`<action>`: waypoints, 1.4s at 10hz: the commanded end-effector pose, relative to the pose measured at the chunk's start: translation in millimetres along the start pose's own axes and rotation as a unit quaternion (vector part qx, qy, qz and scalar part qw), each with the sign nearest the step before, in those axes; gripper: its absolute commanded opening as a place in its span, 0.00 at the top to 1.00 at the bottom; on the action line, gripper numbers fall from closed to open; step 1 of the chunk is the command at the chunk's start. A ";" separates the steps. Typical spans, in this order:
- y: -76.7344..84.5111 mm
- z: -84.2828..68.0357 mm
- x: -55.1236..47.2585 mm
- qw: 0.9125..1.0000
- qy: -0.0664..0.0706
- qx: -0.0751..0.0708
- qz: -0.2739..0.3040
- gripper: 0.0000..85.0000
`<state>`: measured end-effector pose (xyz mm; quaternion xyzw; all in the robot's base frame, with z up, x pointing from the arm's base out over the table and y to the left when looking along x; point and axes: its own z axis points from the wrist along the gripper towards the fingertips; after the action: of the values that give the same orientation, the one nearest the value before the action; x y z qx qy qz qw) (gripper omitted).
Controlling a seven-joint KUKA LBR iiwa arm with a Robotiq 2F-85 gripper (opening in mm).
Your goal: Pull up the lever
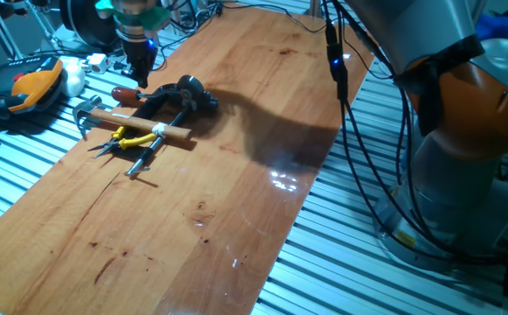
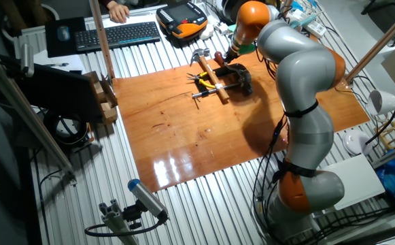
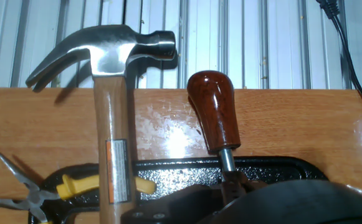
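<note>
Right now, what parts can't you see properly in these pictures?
- Gripper: small and dark in both fixed views; the hand view shows no fingertips.
- Lever: in the hand view its knob is clear, but a dark shape along the bottom edge covers the rod's base.
- Yellow pliers: the hammer crosses them, and the hand view's bottom edge cuts them off.

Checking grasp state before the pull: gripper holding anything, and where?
Nothing held. The gripper hangs above the lever's knob, not touching it; its jaws are shut.
</note>
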<state>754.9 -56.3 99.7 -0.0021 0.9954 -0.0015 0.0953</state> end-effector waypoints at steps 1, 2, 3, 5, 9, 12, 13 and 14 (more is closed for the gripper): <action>0.2 -0.1 0.0 1.000 0.002 0.006 0.003 1.00; 0.2 -0.1 0.0 1.000 -0.005 0.010 0.000 1.00; 0.2 -0.1 0.0 1.000 -0.012 0.017 -0.012 1.00; 0.2 -0.1 0.0 1.000 -0.017 0.005 -0.019 1.00; -0.5 -1.9 -9.8 0.999 -0.029 0.006 -0.019 1.00; -4.9 6.5 -18.9 0.999 -0.025 0.009 -0.022 1.00; -4.9 8.9 -20.4 0.999 -0.025 0.007 -0.020 1.00; -6.1 11.3 -23.0 0.999 -0.024 0.005 -0.022 1.00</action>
<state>779.9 -62.2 93.1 -0.0231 0.9926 -0.0081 0.1190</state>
